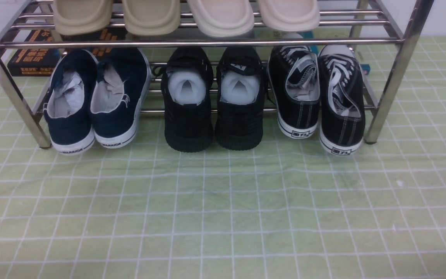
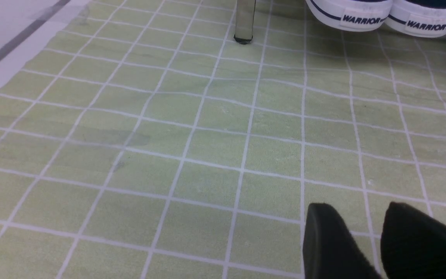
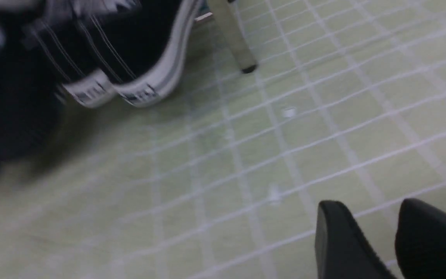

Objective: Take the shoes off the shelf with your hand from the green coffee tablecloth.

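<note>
- The right gripper (image 3: 366,211) hovers over the green coffee tablecloth (image 1: 223,217), fingers apart and empty; the left gripper (image 2: 360,213) likewise.
- The shoes (image 1: 341,116) sit ahead of the right gripper, heels toward it, under the top tier of the shelf (image 1: 395,77).
- It would do best to grip one heel collar, avoiding the shelf leg (image 3: 232,38) just beside the outer shoe, then pull straight back.

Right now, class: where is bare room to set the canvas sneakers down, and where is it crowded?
Free: the green tablecloth in front of the shelf, wide and bare. Crowded: the lower tier, three pairs side by side.
</note>
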